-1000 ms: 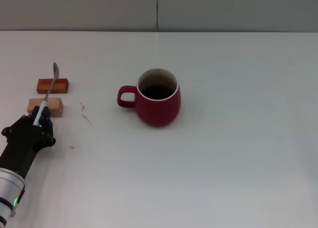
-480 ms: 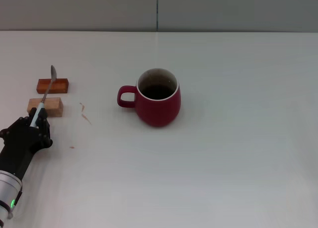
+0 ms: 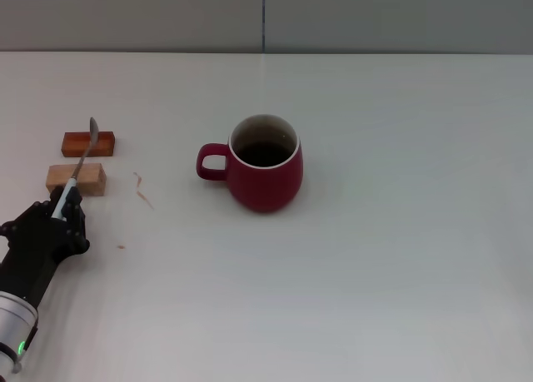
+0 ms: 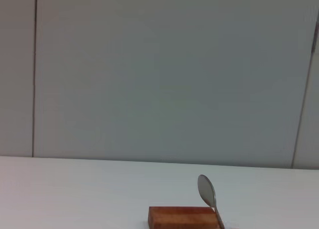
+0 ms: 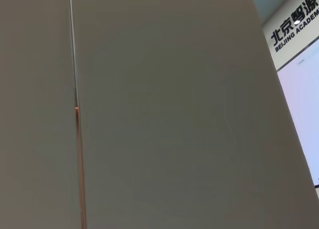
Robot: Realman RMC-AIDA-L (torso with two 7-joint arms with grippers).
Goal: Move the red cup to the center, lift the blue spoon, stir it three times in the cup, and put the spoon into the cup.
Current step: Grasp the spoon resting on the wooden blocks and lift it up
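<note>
The red cup (image 3: 265, 167) stands upright near the middle of the white table, handle toward my left. My left gripper (image 3: 63, 204) is at the table's left side, shut on the light blue handle of the blue spoon (image 3: 84, 156). The spoon's grey neck runs away from me over two wooden blocks, and its bowl is above the far block. In the left wrist view the spoon bowl (image 4: 206, 189) stands up over the reddish block (image 4: 182, 217). The right gripper is out of view; its wrist view shows a wall, a sign with lettering and a bright screen.
A pale wooden block (image 3: 77, 180) and a reddish-brown block (image 3: 87, 142) lie under the spoon at the left. A few small reddish marks (image 3: 143, 192) are on the tabletop between the blocks and the cup.
My left gripper has drawn back a little toward me and to the left with the spoon. The spoon's bowl has shifted slightly nearer. The cup has not moved.
</note>
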